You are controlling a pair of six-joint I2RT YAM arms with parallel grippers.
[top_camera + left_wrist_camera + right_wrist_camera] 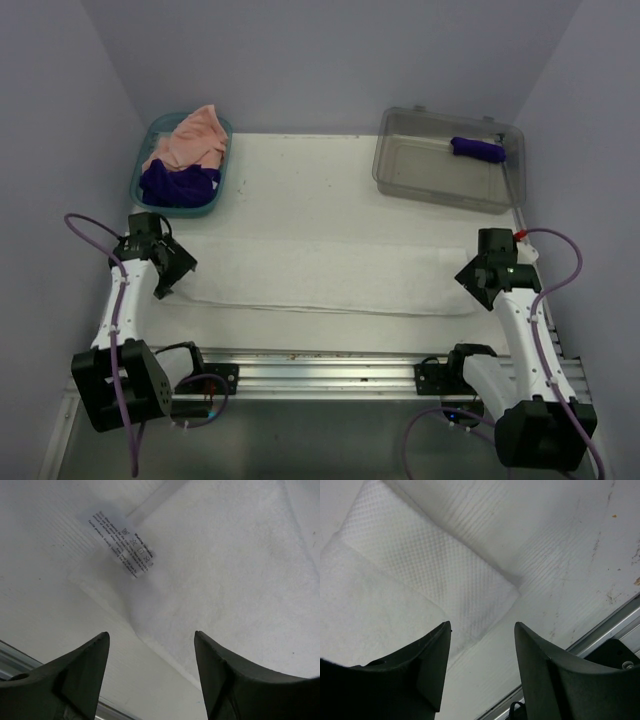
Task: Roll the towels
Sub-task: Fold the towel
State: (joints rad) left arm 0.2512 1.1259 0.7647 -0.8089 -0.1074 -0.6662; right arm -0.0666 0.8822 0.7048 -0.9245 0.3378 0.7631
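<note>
White towel (320, 275), seen from above, lies flat as a long folded strip on the surface (300, 190) between both arms' jaws, not yet rolled. One purple roll (478, 149) sits in the clear bin (430, 175); a peach towel (195, 135) and a purple towel (178, 183) wait heaped in the teal basket (186, 211). Left wrist: left jaws stand apart, empty, with the strip's corner and care label (122, 545) just ahead. Right wrist: right jaws apart, empty, the other corner just ahead.

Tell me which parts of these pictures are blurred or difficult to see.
Top external view: evenly lit, sharp, but the long white cloth towel nearly merges with the pale table. Left wrist view: the left claw is out of focus, the small care label unreadable. Right wrist view: right claw blurred, towel weave sharp.
</note>
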